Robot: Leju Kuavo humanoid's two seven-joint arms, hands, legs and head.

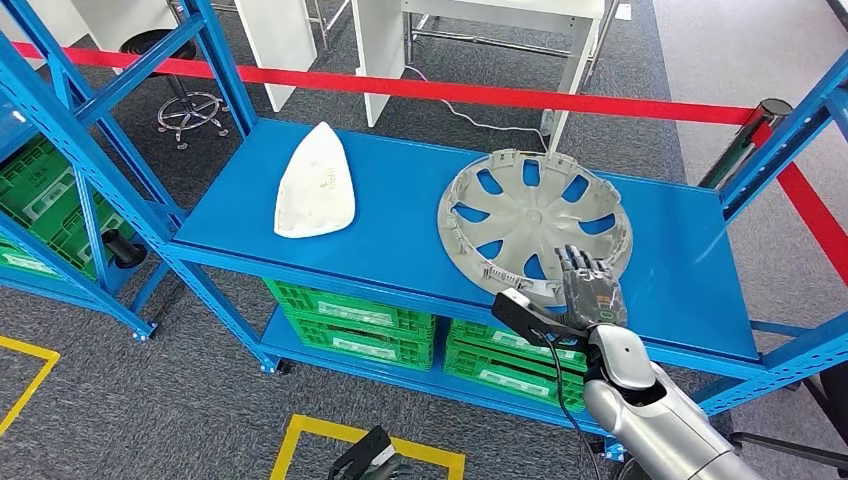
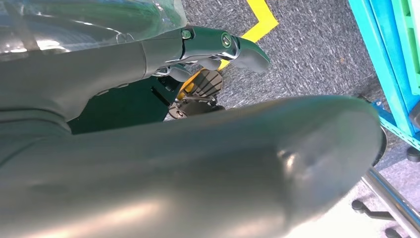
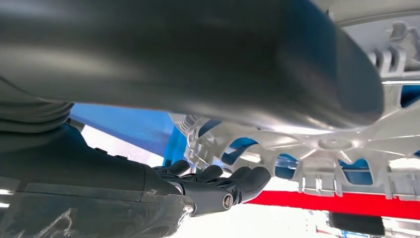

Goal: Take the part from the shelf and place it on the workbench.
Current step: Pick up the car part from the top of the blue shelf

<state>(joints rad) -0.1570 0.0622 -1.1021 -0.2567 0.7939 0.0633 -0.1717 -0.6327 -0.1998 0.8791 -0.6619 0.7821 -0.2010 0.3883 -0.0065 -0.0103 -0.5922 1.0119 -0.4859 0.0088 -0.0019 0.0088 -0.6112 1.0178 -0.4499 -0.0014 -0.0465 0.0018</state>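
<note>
A grey wheel cover (image 1: 535, 215) lies flat on the right half of the blue shelf deck (image 1: 400, 240). A white iron-shaped shell part (image 1: 315, 185) lies on the deck's left half. My right hand (image 1: 590, 285) reaches over the wheel cover's near rim, its fingers stretched flat above the spokes. In the right wrist view the thumb and the dark fingers (image 3: 218, 186) stand well apart, with the wheel cover's ribbed rim (image 3: 346, 144) between and beyond them. My left hand (image 1: 368, 460) hangs low by the floor, and its fingers (image 2: 223, 47) hold nothing.
Green crates (image 1: 345, 320) fill the lower shelf level. Blue uprights (image 1: 80, 150) stand at the left and right ends. A red barrier tape (image 1: 450, 92) runs behind the shelf, with white desks and a chair base (image 1: 190, 110) beyond. Yellow floor marks (image 1: 300, 430) lie in front.
</note>
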